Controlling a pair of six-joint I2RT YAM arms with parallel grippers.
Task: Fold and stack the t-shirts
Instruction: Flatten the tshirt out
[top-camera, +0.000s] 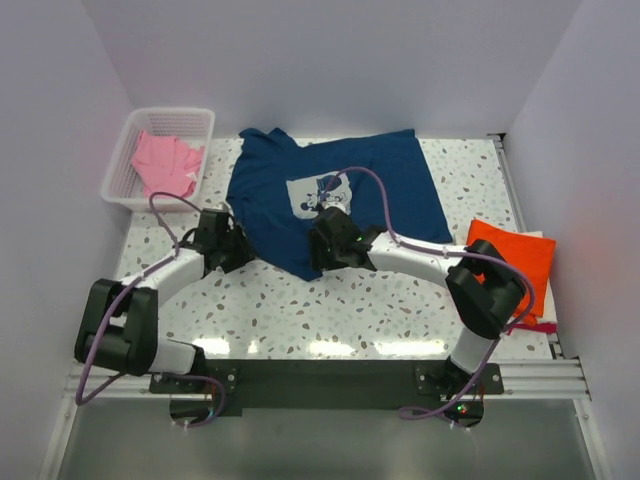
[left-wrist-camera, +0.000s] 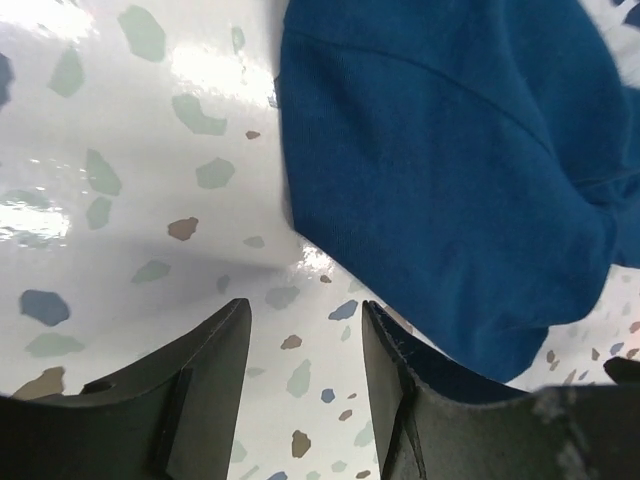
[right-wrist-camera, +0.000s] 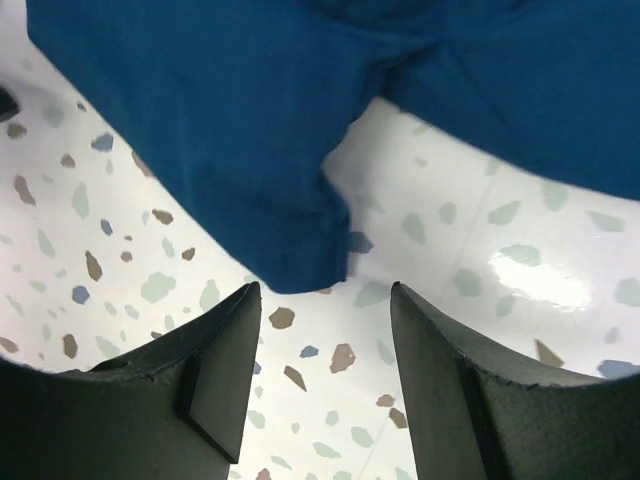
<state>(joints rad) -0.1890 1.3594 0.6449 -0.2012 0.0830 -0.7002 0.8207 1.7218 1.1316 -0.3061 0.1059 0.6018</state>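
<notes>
Overhead and close wrist views share navy t-shirt (top-camera: 400, 180).

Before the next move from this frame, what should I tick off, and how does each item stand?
1. The left gripper open and empty: ok, over bare table beside the navy t-shirt.
2. The right gripper open and empty: ok, just off that shirt's near corner.
3. The navy t-shirt folded: not ok, spread out print-up.
4. The orange t-shirt folded at the right: ok.
5. The pink t-shirt out of the basket: not ok, crumpled inside.
</notes>
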